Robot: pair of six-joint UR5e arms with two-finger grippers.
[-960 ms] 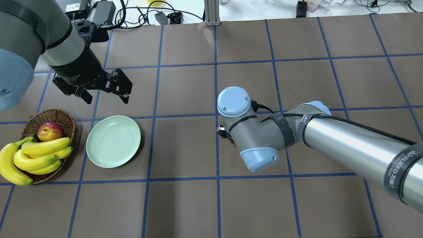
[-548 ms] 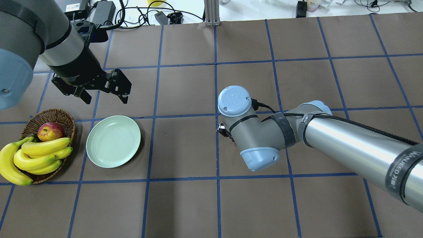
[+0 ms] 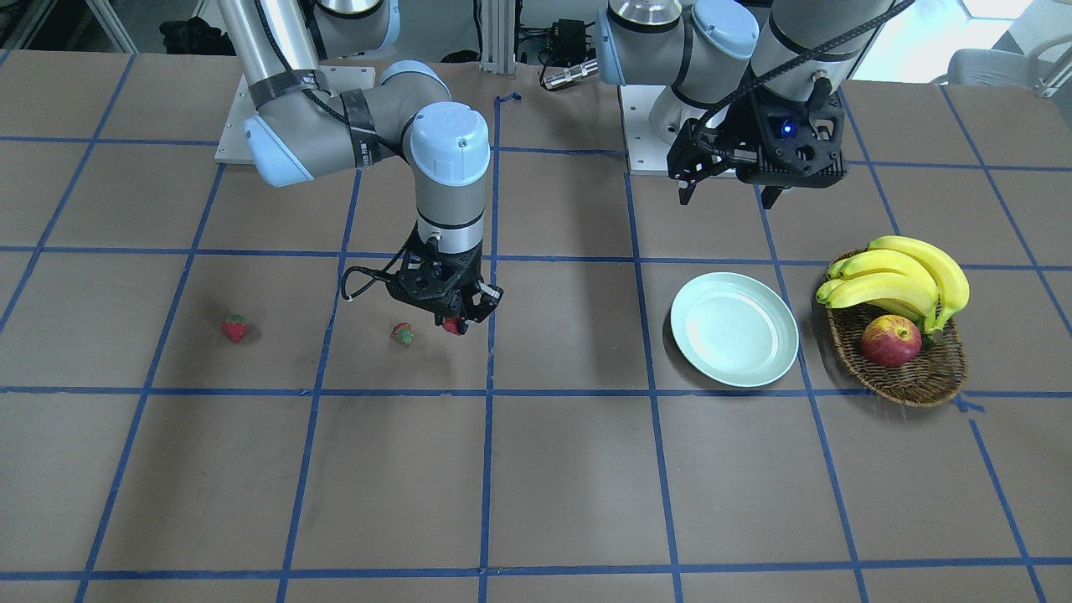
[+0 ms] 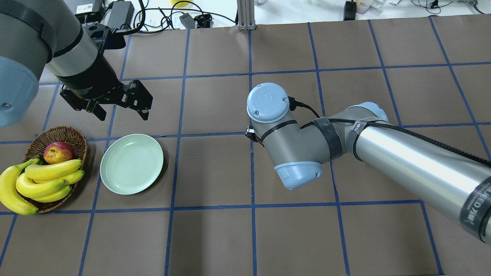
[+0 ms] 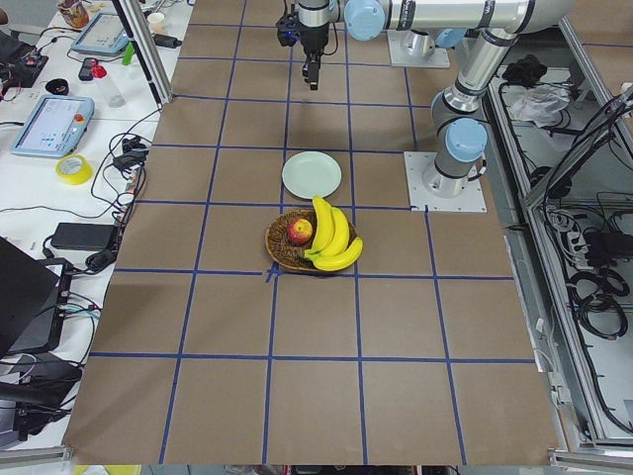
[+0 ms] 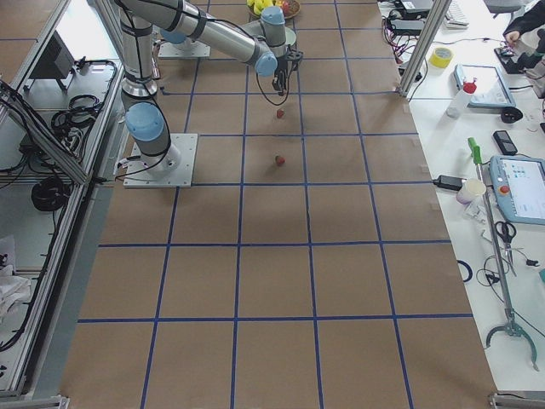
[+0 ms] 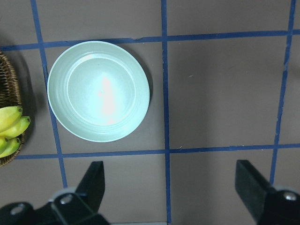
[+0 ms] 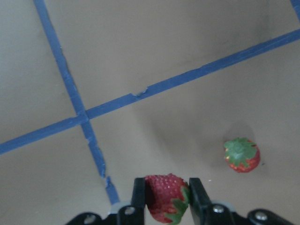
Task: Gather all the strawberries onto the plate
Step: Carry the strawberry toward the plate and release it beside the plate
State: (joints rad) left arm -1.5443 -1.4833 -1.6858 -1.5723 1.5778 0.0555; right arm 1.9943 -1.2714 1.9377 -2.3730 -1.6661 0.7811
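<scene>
My right gripper (image 3: 453, 323) is shut on a strawberry (image 8: 165, 196) and holds it just above the table; the berry shows red between the fingers in the front view (image 3: 453, 325). A second strawberry (image 3: 403, 334) lies on the table close beside it, also in the right wrist view (image 8: 241, 155). A third strawberry (image 3: 234, 327) lies further out along the table. The pale mint plate (image 4: 131, 163) is empty, seen below the left wrist camera (image 7: 98, 91). My left gripper (image 4: 119, 106) is open and empty, hovering behind the plate. In the overhead view the right arm hides its gripper.
A wicker basket (image 4: 74, 135) with a bunch of bananas (image 4: 36, 182) and an apple (image 4: 58, 152) stands right beside the plate, on its outer side. Cables and boxes lie beyond the table's far edge (image 4: 126, 15). Blue tape lines grid the brown table.
My right arm's wrist has shifted up and slightly left in the overhead view, toward the far side of the table. My left arm has stayed put.
</scene>
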